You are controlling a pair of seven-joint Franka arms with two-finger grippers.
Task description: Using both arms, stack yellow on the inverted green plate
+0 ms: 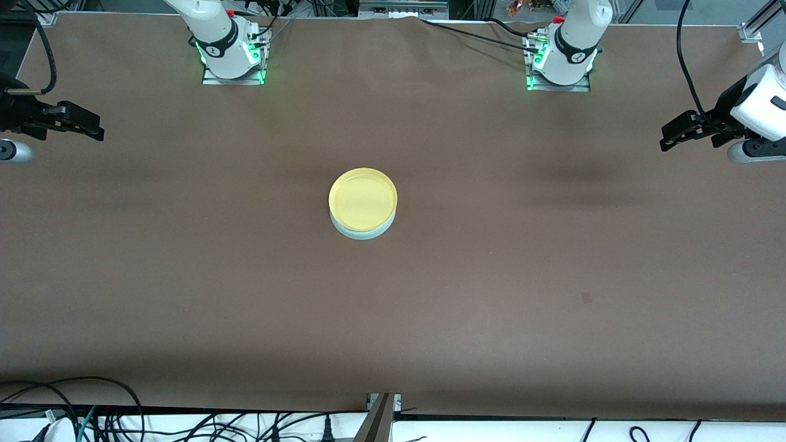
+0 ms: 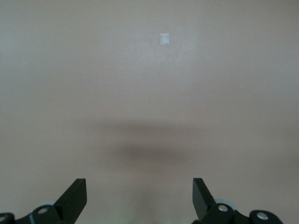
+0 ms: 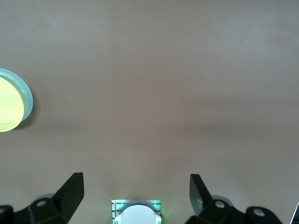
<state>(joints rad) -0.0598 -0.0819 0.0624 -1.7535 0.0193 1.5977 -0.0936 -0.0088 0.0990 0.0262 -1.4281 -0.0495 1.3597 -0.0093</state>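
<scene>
The yellow plate [image 1: 363, 199] lies on top of the pale green plate [image 1: 368, 232] at the middle of the table; only the green plate's rim shows under it. Both also show at the edge of the right wrist view, the yellow plate [image 3: 8, 109] on the green plate [image 3: 26, 100]. My left gripper [image 1: 672, 136] is open and empty, up over the left arm's end of the table. My right gripper [image 1: 92, 129] is open and empty, up over the right arm's end. Both are well away from the plates.
The brown table [image 1: 491, 276] bears a small pale tape mark [image 1: 586, 298], which also shows in the left wrist view [image 2: 164, 38]. The arm bases [image 1: 232, 58] [image 1: 559, 64] stand at the table's edge farthest from the front camera. Cables lie along the near edge.
</scene>
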